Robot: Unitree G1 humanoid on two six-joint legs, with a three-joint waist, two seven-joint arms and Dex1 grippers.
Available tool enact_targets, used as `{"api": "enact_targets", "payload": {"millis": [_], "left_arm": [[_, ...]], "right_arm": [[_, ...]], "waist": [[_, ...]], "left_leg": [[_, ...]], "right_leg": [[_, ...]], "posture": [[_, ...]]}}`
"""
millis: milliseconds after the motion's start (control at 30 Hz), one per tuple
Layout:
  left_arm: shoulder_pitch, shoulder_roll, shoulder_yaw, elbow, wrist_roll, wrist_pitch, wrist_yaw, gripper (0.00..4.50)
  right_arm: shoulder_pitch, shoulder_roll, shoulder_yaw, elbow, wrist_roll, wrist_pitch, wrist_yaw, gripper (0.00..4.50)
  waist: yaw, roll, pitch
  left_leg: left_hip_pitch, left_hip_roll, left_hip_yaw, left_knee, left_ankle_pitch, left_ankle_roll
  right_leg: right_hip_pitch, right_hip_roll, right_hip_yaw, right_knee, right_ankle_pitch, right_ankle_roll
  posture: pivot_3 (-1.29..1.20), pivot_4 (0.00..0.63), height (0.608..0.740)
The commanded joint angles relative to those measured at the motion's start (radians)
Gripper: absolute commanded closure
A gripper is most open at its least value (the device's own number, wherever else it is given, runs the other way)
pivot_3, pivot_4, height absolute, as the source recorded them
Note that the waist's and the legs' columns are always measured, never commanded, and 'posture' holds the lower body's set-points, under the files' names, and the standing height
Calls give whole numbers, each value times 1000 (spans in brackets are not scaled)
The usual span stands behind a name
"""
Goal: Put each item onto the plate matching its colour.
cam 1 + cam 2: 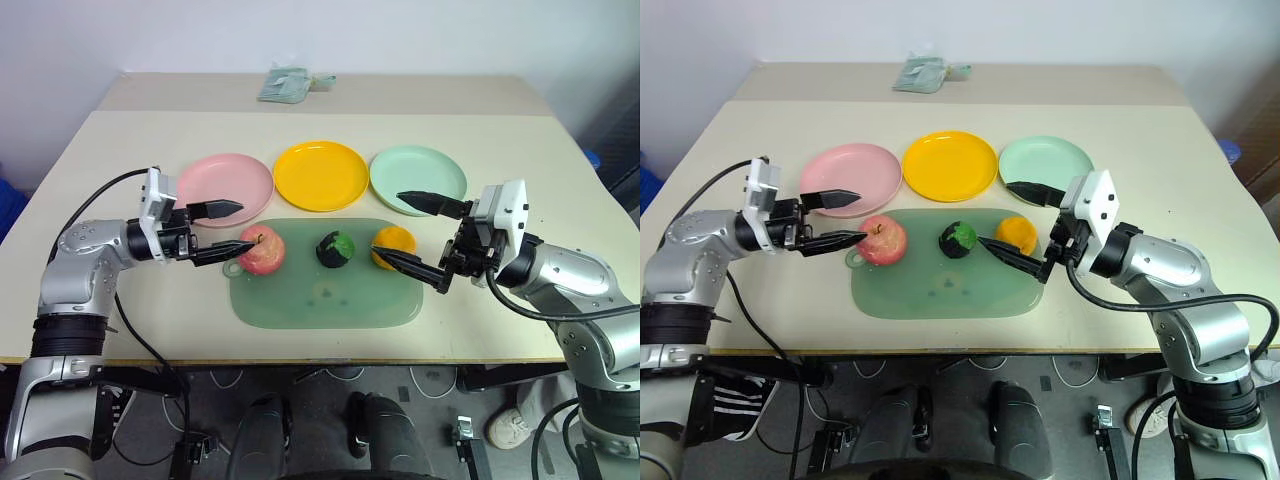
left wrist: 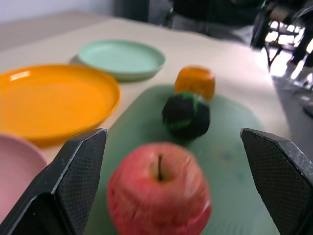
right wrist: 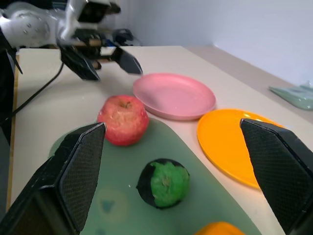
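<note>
A red-pink apple (image 1: 262, 250), a dark green-and-black ball (image 1: 336, 249) and an orange (image 1: 393, 243) lie in a row on a translucent green mat (image 1: 325, 295). Behind them stand the pink plate (image 1: 225, 185), the yellow plate (image 1: 321, 175) and the mint green plate (image 1: 418, 178), all bare. My left gripper (image 1: 236, 230) is open, level, just left of the apple (image 2: 159, 191), which sits between its spread fingers without touching them. My right gripper (image 1: 392, 226) is open beside the orange, one finger over the mint plate's edge, the other well above the table.
A pale green-grey bundle of wrapping (image 1: 290, 82) lies at the table's far edge. The beige table (image 1: 120, 150) has free surface to the left and right of the plates and mat. The mat's front edge lies close to the table's near edge.
</note>
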Motion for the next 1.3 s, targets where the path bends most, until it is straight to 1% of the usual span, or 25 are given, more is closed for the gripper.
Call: {"api": "enact_targets", "payload": {"millis": [33,167,267,467,533,633,667,800,900,967,1067,1133,1233,1300], "left_arm": [[-24,-4,-30,-29,34,-12,16,0],[-39,-11,-50,-9,67,-28,31,0],[-30,-9,-68,-8,92,-17,55,0],[-20,-47,-101,26,133,-68,66,0],[-16,-46,-114,41,148,-81,52,0],[-6,-48,-101,69,152,-131,46,857],[-12,-45,-93,76,142,-112,47,1232],[-45,-60,-37,93,92,-95,82,1232],[-124,-90,42,144,70,-118,196,1232],[-171,-92,68,194,99,-148,277,1232],[-262,-100,118,328,165,-237,492,1232],[-297,-114,135,389,185,-242,596,1232],[-317,-146,157,446,189,-244,691,1232],[-315,-158,156,460,197,-255,716,1232]], "right_arm": [[-39,9,4,-45,10,-11,-12,32],[-74,11,13,-48,17,-2,-21,32],[-72,5,14,-54,11,-3,-19,32],[-81,-12,8,-64,6,5,-19,32],[-83,-15,5,-66,9,7,-19,32],[-87,-16,7,-65,9,10,-22,0],[-89,-16,8,-64,8,10,-23,0],[-95,-16,6,-60,10,14,-23,0],[-100,-14,10,-51,3,9,-22,0],[-106,-9,14,-46,-4,4,-24,0],[-136,9,34,-24,-20,4,-41,0],[-160,7,82,15,-86,16,-65,0],[-195,40,147,68,-159,38,-122,0],[-211,79,174,73,-175,44,-151,0]], "waist": [[-2,0,0],[-3,0,0],[-3,0,0],[-1,0,0],[-2,0,0],[-3,0,0],[-2,0,0],[-2,0,0],[1,0,0],[1,-1,0],[-2,-1,0],[-7,-1,0],[-6,-1,0],[-5,-1,0]], "left_leg": [[0,0,0,0,0,0],[0,0,0,0,0,0],[0,0,0,0,0,0],[0,0,0,0,0,0],[0,0,0,0,0,0],[0,0,0,0,0,0],[1,0,0,0,0,0],[0,0,0,0,0,0],[0,0,-1,0,0,0],[-1,0,-1,1,0,0],[0,0,-1,0,0,0],[0,0,0,0,0,0],[1,0,0,0,0,0],[0,0,0,0,0,0]], "right_leg": [[0,0,0,0,0,0],[0,1,0,1,0,0],[0,1,0,0,1,1],[0,0,0,0,1,1],[0,0,0,0,1,1],[0,0,0,0,1,1],[0,0,0,1,1,1],[0,0,0,1,1,1],[-1,0,0,1,1,2],[0,0,-1,0,2,3],[0,0,-1,0,2,3],[0,0,-1,1,2,4],[0,0,-1,1,2,4],[0,0,-1,1,2,4]], "posture": [[0,150,740],[0,150,740],[0,150,740],[0,150,740],[0,150,740],[0,150,740],[0,150,740],[0,150,740],[0,150,740],[0,150,740],[0,150,740],[0,150,740],[0,150,740],[0,150,740]]}}
